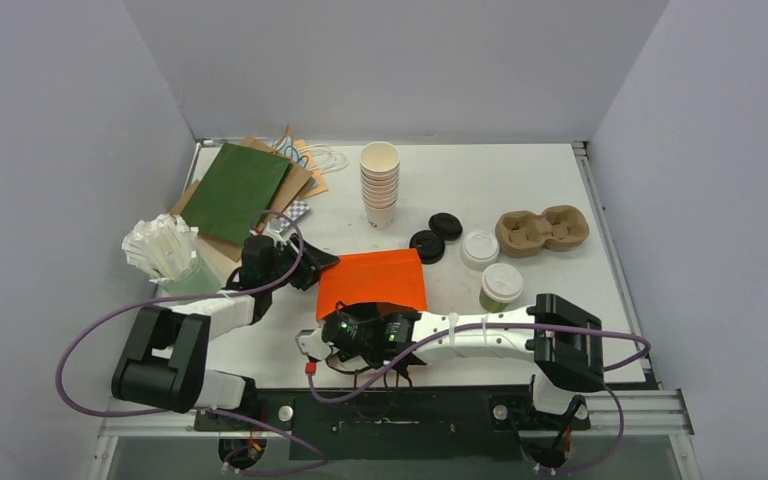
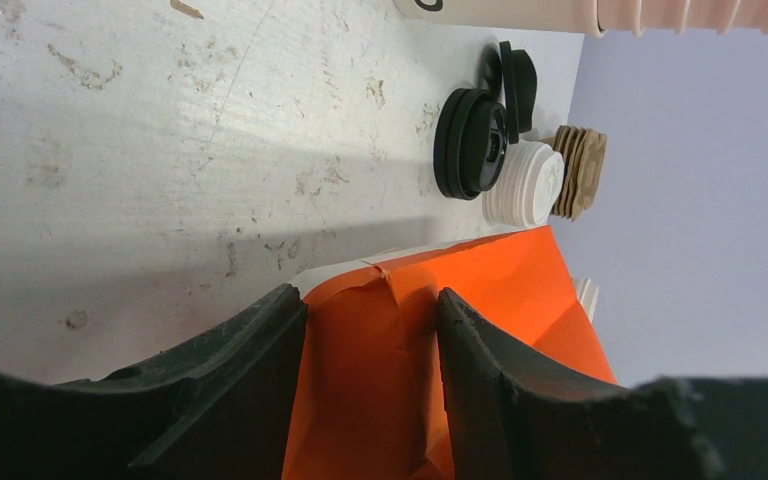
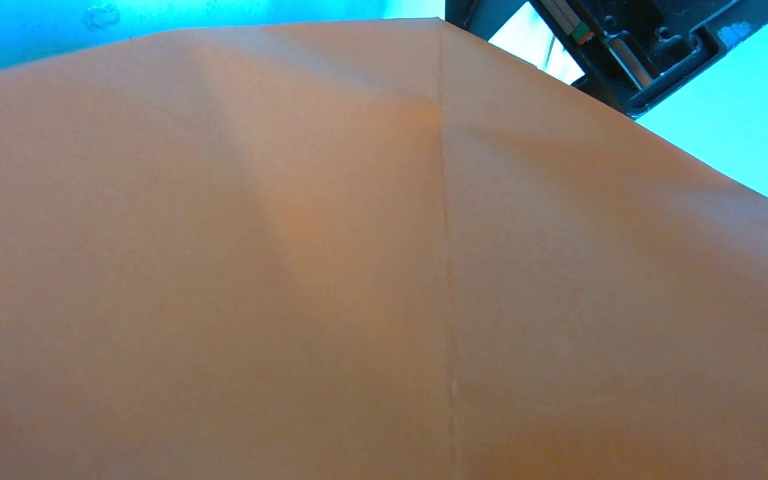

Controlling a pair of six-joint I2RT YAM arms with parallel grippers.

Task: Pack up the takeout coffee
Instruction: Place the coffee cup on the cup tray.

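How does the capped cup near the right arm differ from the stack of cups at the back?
The capped cup stands alone; the stack of cups nests several. The capped cup wears a white lid; the stack's top cup is open. The capped cup has green sides; the stack is cream. Both stand upright on the table.

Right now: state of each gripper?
Left gripper: jaws straddle an edge of the orange bag; grip cannot be told.
Right gripper: at that bag's mouth, fingers hidden; cannot be told.
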